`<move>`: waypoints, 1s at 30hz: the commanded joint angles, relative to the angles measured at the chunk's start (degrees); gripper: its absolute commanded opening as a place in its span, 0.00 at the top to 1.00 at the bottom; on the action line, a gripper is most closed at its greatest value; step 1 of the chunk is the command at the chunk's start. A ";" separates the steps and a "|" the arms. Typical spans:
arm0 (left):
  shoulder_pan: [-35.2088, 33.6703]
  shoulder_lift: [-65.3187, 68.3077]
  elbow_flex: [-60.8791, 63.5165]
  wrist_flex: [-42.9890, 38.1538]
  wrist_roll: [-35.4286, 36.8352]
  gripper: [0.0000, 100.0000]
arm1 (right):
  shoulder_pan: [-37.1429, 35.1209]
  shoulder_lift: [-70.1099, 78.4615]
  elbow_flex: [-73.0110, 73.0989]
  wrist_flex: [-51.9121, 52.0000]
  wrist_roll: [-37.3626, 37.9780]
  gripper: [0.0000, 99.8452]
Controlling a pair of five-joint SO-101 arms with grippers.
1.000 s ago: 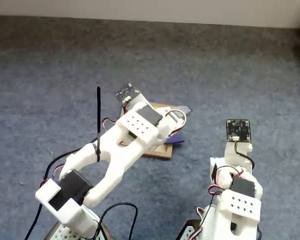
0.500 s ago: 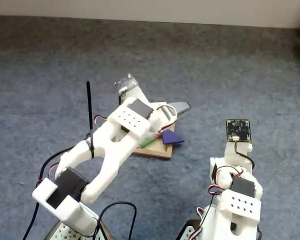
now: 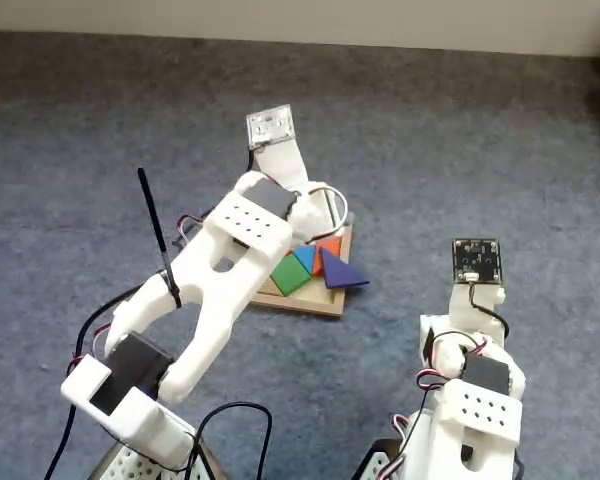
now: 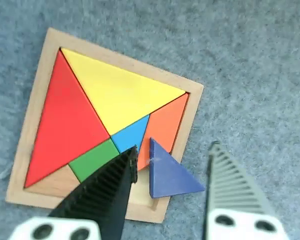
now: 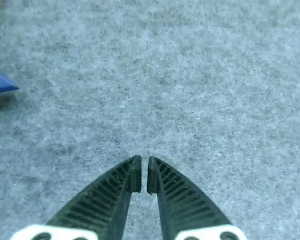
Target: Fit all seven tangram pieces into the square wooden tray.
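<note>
The square wooden tray (image 4: 192, 107) lies on the carpet and holds a red triangle (image 4: 65, 120), a yellow triangle (image 4: 115, 90), an orange piece (image 4: 167, 125), a light blue piece (image 4: 130, 136) and a green square (image 4: 92, 159). A dark blue triangle (image 4: 167, 172) lies tilted across the tray's rim, partly outside it. My left gripper (image 4: 174, 149) hangs open above that triangle, one finger on each side, holding nothing. In the high view the left arm (image 3: 230, 260) covers part of the tray (image 3: 315, 303), and the dark blue triangle (image 3: 340, 270) pokes over its right edge. My right gripper (image 5: 142, 167) is shut over bare carpet.
Grey-blue carpet (image 3: 460, 150) surrounds the tray on all sides. The right arm (image 3: 475, 380) stands to the right of the tray, near the front. One corner of the dark blue triangle (image 5: 0, 82) shows in the right wrist view. A pale wall base runs along the back.
The left arm's wrist has swung up and back off the tray, uncovering the coloured pieces. The dark blue triangle stays at the tray's right corner. The right arm has not moved.
</note>
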 commanded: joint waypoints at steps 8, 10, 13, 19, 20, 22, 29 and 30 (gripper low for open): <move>5.14 -0.48 -4.35 -0.88 -8.26 0.99 | -0.66 -1.10 -0.66 -1.10 -0.44 0.96; 5.49 -0.48 -4.09 -3.16 -8.44 0.99 | -0.66 -1.10 -0.66 -1.10 -0.44 0.96; 5.58 2.07 -4.44 -6.42 -8.44 0.99 | -0.66 -1.10 -0.66 -1.10 -0.44 0.96; 8.57 13.58 -11.82 -2.99 -8.44 0.99 | -0.66 -1.10 1.80 -4.62 -0.26 0.96; 8.75 15.43 -13.49 -1.58 -8.44 0.99 | -0.66 -1.10 2.42 -5.41 -0.18 0.96; 9.01 18.59 -17.01 1.23 -8.44 0.99 | -0.66 -1.10 2.86 -5.76 -0.18 0.96; 8.75 24.48 -22.90 13.80 -8.44 0.99 | -0.57 -1.10 2.86 -5.76 -0.18 0.96; 8.75 24.48 -22.90 15.47 -8.44 0.99 | -0.57 -1.10 2.86 -5.76 -0.18 0.96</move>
